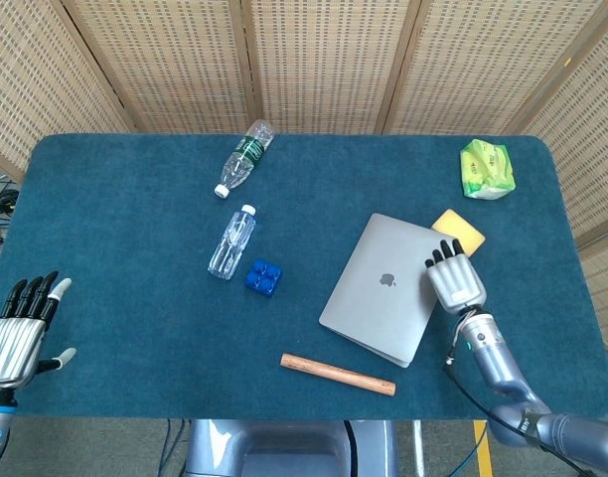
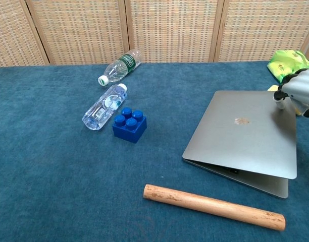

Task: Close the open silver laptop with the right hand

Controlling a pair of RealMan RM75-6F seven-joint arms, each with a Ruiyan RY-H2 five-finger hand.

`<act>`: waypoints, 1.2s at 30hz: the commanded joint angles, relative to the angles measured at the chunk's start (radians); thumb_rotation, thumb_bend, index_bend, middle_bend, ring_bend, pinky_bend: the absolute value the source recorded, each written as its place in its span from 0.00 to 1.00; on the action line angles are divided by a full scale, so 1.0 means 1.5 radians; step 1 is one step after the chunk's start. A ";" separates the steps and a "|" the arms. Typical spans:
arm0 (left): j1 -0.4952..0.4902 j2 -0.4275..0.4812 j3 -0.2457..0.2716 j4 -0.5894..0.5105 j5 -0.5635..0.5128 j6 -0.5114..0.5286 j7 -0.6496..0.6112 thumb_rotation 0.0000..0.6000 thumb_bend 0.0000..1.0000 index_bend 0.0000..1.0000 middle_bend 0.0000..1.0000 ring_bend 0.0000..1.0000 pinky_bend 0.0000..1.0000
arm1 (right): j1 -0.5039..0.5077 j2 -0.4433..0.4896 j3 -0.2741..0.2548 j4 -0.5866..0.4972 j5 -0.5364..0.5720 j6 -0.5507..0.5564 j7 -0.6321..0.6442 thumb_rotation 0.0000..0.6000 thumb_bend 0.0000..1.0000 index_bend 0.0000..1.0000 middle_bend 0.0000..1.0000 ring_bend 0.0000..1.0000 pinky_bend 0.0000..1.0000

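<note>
The silver laptop lies right of centre on the blue cloth, its lid nearly flat with only a thin gap left along the near edge. My right hand presses fingers-down on the lid's right edge, holding nothing. My left hand hovers open at the table's near left corner, far from the laptop, and shows only in the head view.
A wooden rod lies just in front of the laptop. A blue brick and two plastic bottles lie to the left. A yellow sponge and a green packet sit behind the laptop.
</note>
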 commanded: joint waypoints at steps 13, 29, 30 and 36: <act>0.001 0.003 -0.001 -0.001 0.002 0.003 -0.004 1.00 0.08 0.00 0.00 0.00 0.00 | -0.013 -0.030 0.000 0.034 -0.007 -0.019 0.020 1.00 1.00 0.37 0.29 0.15 0.17; 0.001 0.003 -0.001 -0.003 0.003 0.004 -0.002 1.00 0.08 0.00 0.00 0.00 0.00 | -0.022 -0.049 0.003 0.054 -0.009 -0.035 0.027 1.00 1.00 0.37 0.28 0.14 0.17; 0.002 0.003 -0.001 -0.002 0.003 0.004 -0.002 1.00 0.08 0.00 0.00 0.00 0.00 | -0.023 -0.050 0.003 0.056 -0.008 -0.035 0.028 1.00 1.00 0.37 0.28 0.14 0.17; 0.001 0.003 -0.001 -0.002 0.004 0.004 -0.002 1.00 0.08 0.00 0.00 0.00 0.00 | -0.026 -0.053 0.003 0.060 -0.011 -0.039 0.030 1.00 1.00 0.37 0.28 0.14 0.17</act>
